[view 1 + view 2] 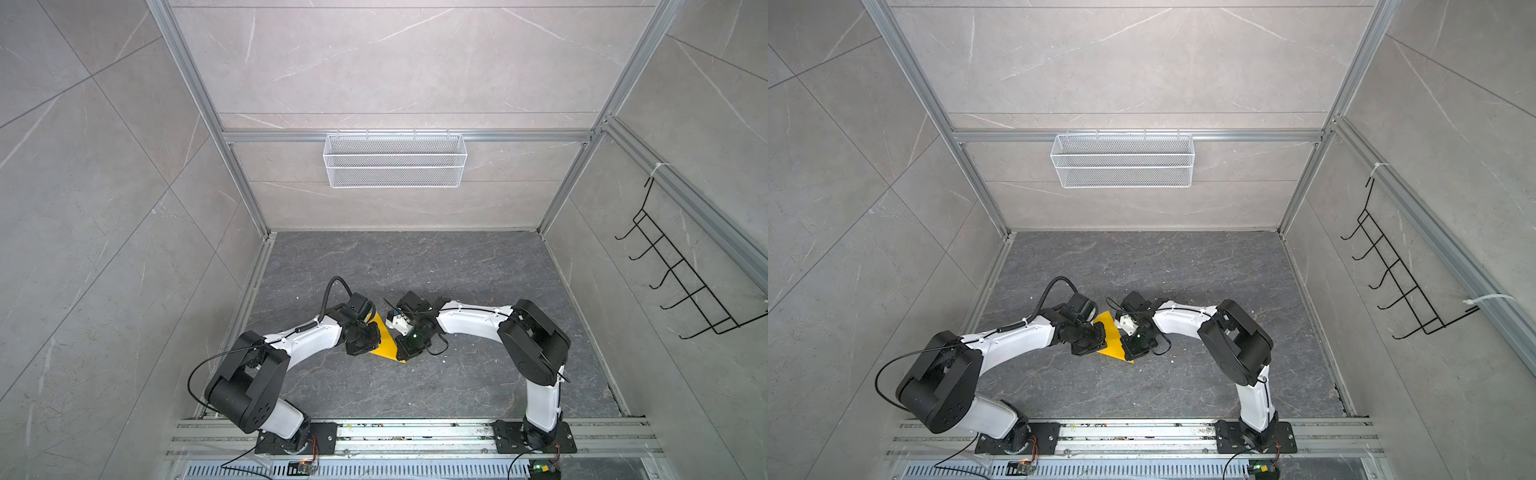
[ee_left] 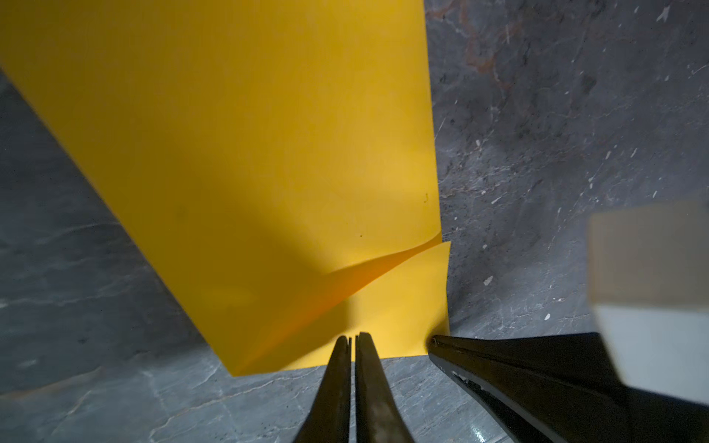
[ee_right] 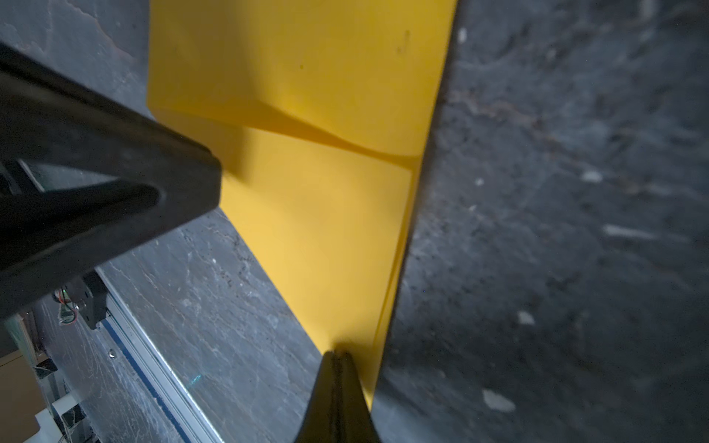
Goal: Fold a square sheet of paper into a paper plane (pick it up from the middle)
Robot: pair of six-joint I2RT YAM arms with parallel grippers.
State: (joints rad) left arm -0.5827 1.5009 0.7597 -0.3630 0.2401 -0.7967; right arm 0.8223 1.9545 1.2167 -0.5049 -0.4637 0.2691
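Note:
The yellow sheet of paper (image 1: pixel 385 347) (image 1: pixel 1111 338) lies folded in layers on the dark table (image 1: pixel 415 270), a pointed wedge in both top views. A loose flap (image 2: pixel 383 276) lifts slightly along a diagonal crease. My left gripper (image 2: pixel 353 338) is shut, with its tips resting on the paper near one edge. My right gripper (image 3: pixel 337 353) is also shut, tips down on the paper's narrow end beside its long edge. In the left wrist view the right fingers (image 2: pixel 498 368) touch the paper's corner. The wrists (image 1: pixel 361 336) (image 1: pixel 409 343) hide most of the sheet from above.
A white wire basket (image 1: pixel 395 160) hangs on the back wall and a black hook rack (image 1: pixel 685 282) on the right wall. Aluminium rails (image 1: pixel 415 432) run along the front edge by the arm bases. Small white specks dot the table.

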